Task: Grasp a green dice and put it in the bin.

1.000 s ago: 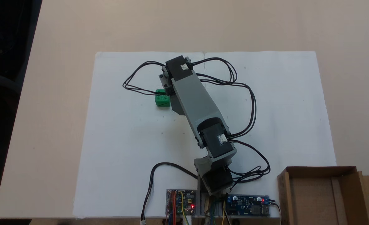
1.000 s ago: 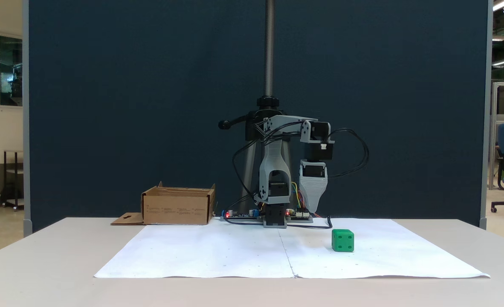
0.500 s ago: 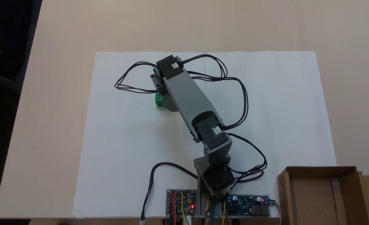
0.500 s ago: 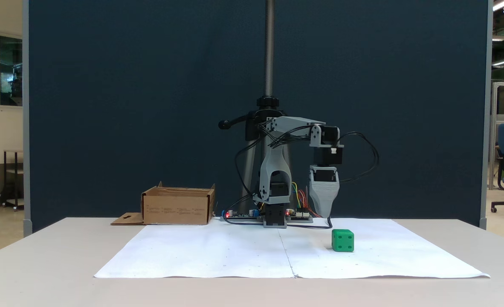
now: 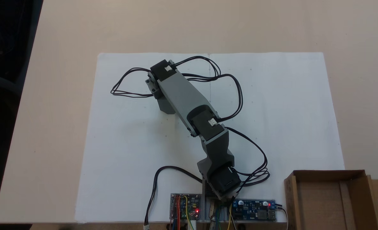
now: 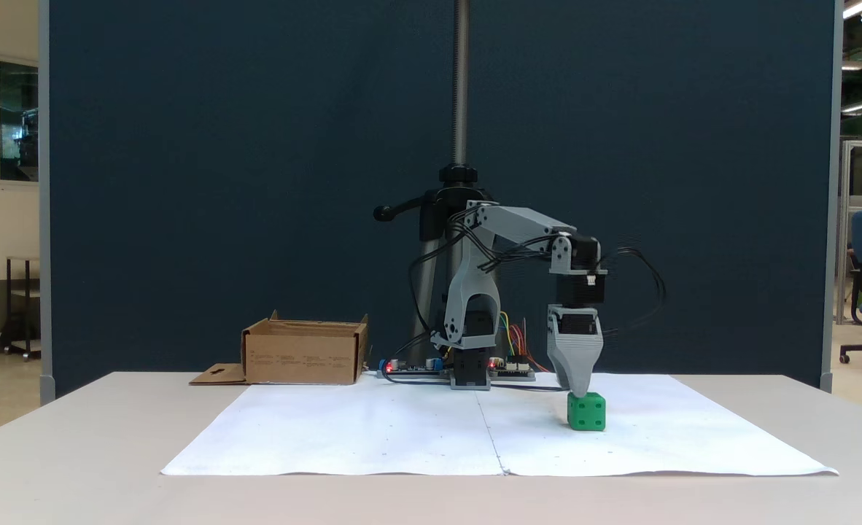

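The gripper has swung left and down, its tip now over the green dice; jaw opening cannot be told; grasp seems next

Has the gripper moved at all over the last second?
Yes. In a fixed view the gripper has dropped and shifted right against the still green dice, from well above and left of it to its tip just above the dice's top.

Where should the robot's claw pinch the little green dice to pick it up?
Probably from straight above, squeezing two opposite flat sides. The green dice sits flat on the white paper with open space all round it, and its sides are flat and parallel. The gripper hangs just over its top, pointing down.
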`<control>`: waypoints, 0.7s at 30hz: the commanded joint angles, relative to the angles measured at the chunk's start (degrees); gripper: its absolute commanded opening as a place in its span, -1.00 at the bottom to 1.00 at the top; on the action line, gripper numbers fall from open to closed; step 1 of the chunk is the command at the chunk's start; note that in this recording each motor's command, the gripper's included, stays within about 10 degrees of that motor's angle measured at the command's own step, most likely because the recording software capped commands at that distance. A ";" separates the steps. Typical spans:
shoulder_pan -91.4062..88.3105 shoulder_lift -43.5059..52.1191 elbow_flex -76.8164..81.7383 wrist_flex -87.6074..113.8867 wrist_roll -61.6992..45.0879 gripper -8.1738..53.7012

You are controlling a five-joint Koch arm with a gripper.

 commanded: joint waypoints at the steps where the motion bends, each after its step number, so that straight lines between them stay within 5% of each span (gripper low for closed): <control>1: -0.88 0.00 -2.29 -2.46 4.57 0.69; 21: -1.23 -4.39 -2.29 -5.71 8.26 0.66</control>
